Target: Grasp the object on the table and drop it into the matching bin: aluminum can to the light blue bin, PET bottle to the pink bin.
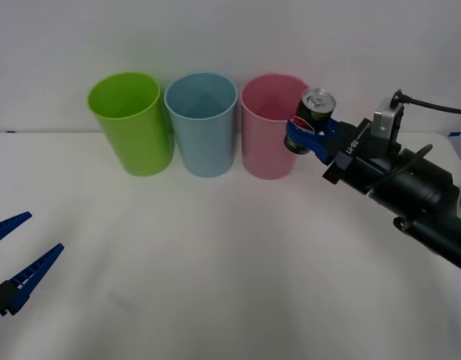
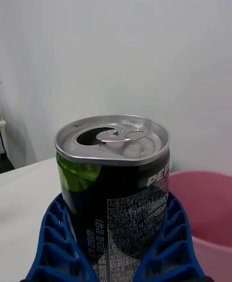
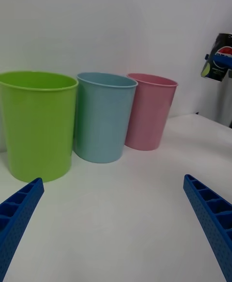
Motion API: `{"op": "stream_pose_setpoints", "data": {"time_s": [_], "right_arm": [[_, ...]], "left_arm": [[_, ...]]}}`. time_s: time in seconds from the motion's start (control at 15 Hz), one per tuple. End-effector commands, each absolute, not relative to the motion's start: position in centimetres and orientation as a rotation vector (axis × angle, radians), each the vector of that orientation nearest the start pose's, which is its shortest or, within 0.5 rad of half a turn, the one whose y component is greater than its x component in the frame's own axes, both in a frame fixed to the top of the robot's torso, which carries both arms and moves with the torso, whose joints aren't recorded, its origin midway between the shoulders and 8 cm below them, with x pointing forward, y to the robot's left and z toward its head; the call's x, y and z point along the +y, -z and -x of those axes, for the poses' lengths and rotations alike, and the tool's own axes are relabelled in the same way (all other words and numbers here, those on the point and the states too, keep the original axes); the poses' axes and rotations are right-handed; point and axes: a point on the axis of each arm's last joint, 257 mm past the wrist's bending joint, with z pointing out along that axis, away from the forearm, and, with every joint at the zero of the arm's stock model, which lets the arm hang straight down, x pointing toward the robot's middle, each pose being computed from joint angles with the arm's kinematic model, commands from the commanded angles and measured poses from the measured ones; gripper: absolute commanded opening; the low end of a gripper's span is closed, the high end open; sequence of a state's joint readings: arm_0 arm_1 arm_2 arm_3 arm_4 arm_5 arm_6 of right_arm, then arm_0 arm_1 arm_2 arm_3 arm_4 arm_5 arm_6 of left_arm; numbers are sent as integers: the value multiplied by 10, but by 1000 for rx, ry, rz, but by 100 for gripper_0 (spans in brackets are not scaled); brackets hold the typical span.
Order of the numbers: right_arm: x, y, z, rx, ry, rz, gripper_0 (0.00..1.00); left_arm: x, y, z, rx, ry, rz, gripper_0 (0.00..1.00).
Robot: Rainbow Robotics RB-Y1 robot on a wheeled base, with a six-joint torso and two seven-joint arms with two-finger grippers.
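The aluminum can [image 1: 313,120], dark grey with a silver pull-tab top, hangs in the air at the pink bin's [image 1: 269,135] right rim, held upright. My right gripper [image 1: 309,136] is shut on the can [image 2: 116,185], its blue fingers [image 2: 55,243] clasping both sides. The pink bin's rim [image 2: 203,185] lies just beyond and below the can. The light blue bin [image 1: 202,124] stands left of the pink one, on the white table [image 1: 215,262]. My left gripper [image 1: 16,259] waits open well above the table's left; from it the can [image 3: 220,62] shows far off.
A lime green bin [image 1: 129,124] stands at the left end of the row of three bins [image 3: 36,122], close to the back wall. The right arm's black body [image 1: 411,187] reaches in from the right over the table.
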State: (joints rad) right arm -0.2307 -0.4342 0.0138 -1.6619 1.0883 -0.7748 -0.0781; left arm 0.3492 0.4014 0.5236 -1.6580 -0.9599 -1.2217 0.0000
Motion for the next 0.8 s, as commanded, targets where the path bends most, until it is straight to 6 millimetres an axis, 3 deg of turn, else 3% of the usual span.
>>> {"op": "stream_pose_setpoints", "data": {"time_s": [0.07, 0.33, 0.8], "right_arm": [[-103, 44, -523, 1200, -692, 686, 0], [-91, 28, -562, 1203, -701, 669, 0], [-68, 7, -612, 1226, -718, 645, 0]], "left_arm": [[330, 169, -342, 1441, 567, -465, 100], [330, 169, -342, 1441, 567, -465, 100], [330, 169, -342, 1441, 567, -465, 100]]}}
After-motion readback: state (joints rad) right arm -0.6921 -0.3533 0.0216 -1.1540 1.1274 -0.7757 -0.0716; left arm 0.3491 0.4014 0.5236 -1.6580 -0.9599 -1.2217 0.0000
